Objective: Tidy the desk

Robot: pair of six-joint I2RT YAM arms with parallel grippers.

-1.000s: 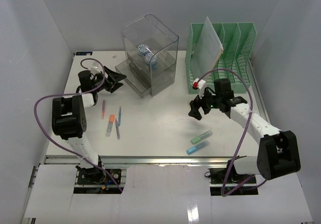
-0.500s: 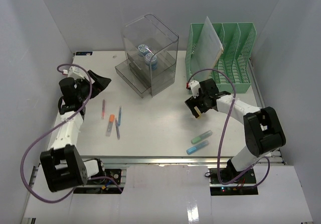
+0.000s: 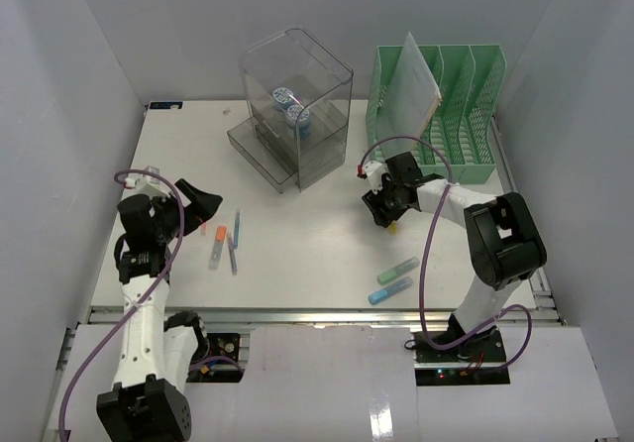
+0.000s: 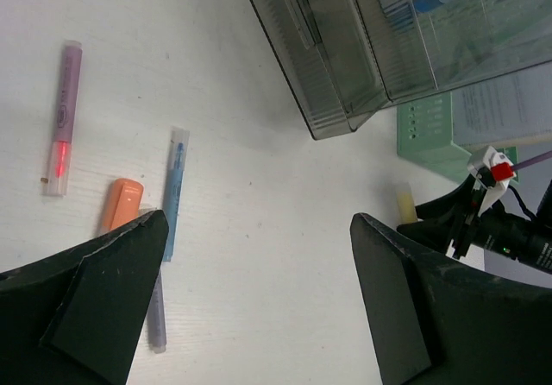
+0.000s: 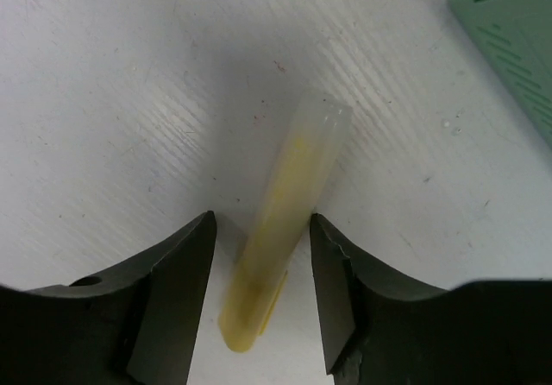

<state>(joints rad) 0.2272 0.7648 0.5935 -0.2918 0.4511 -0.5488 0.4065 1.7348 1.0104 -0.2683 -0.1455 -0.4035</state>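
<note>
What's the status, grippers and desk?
Left gripper open, empty. Right gripper astride yellow highlighter, not yet clamped. Desk untidy, pens loose. Nothing blocking.

Pale grey walls close in three sides: left wall, back wall, right wall, all plain and matte. A white counter spans between them, with an aluminium rail along its near edge and white panels in front of that. Light is even and diffuse; shadows on the surface are soft.
</note>
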